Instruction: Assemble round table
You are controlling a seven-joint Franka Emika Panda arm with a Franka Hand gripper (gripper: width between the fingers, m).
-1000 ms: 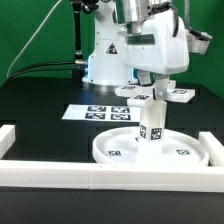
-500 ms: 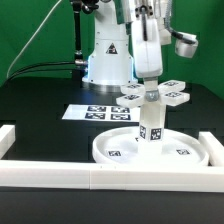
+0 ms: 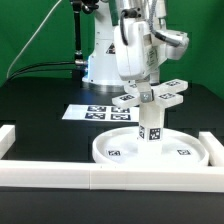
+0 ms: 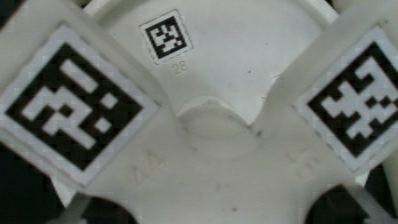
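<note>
Exterior view: shows the gripper [image 3: 146, 88] pointing straight down over the middle of the scene, fingers drawn in narrow and clamped on the hub of the cross-shaped piece [image 3: 128, 101]. Holds that piece roughly level, its four tagged arms spreading out around the fingers, two toward the exterior view's left and two toward its right. Places the hub directly on top of the short square-sided leg [image 3: 151, 126]; cannot tell whether the two are fully joined. Shows the leg upright, a square tag on its side, standing at the centre of the large rimmed disc [image 3: 195, 150]. Shows the disc lying flat on the black table [image 3: 40, 100], with small tags on its floor on either side of the leg.

Wrist view: fills almost wholly with the cross-shaped piece [image 4: 205, 130], seen very close, a big tag on an arm at each side. Carries a smaller tag on a white surface beyond; cannot tell which part that belongs to. Shows the dark fingertips at both bottom corners.

Farther out in the exterior view: has the marker board [image 3: 95, 112] flat on the table behind the disc, toward the white robot base [image 3: 105, 62]. Has white border rails [image 3: 100, 175] along the near edge, just in front of the disc. Closes behind with a green backdrop [image 3: 30, 30].
</note>
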